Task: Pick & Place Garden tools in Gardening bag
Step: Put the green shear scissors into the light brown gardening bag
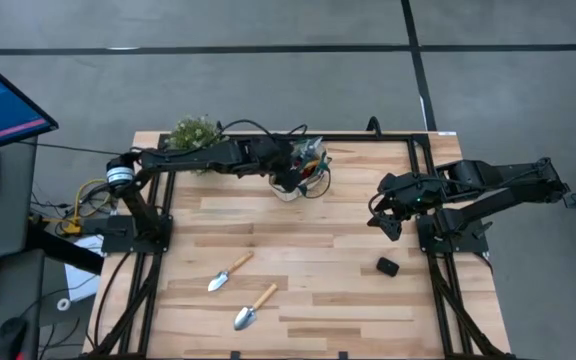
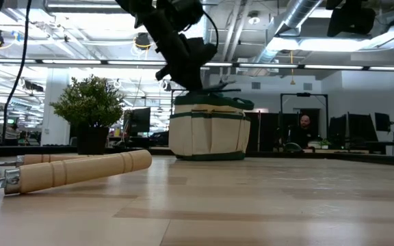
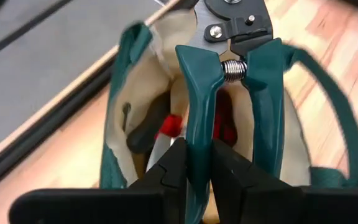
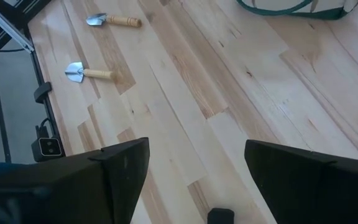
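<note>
From above, the left arm is reaching across the far side of the table, its left gripper (image 1: 290,170) hanging over the gardening bag (image 1: 313,172), which is sitting near the far edge beside the bushy green plant (image 1: 194,132); the right gripper (image 1: 386,222) is waiting over the right side of the table, near a small black lump (image 1: 387,266). Two trowels are lying on the near part of the wood, one (image 1: 229,272) just beyond the other (image 1: 253,307), well apart from the bag. At table height, the left gripper (image 2: 183,68) is hovering right above the bag's (image 2: 208,133) mouth, the plant (image 2: 89,109) is standing to one side, and a wooden trowel handle (image 2: 77,169) is lying close to the lens. Through the left wrist camera, the fingers (image 3: 166,177) are pinching one teal handle of the pruning shears (image 3: 229,81) directly over the open bag (image 3: 126,118), where something red and a dark handle are showing inside. Through the right wrist camera, that gripper's (image 4: 194,168) fingers are standing spread apart with nothing between them, above bare boards, with both trowels (image 4: 112,20) (image 4: 88,73) lying farther off and the bag's green base (image 4: 291,7) at the frame edge.
</note>
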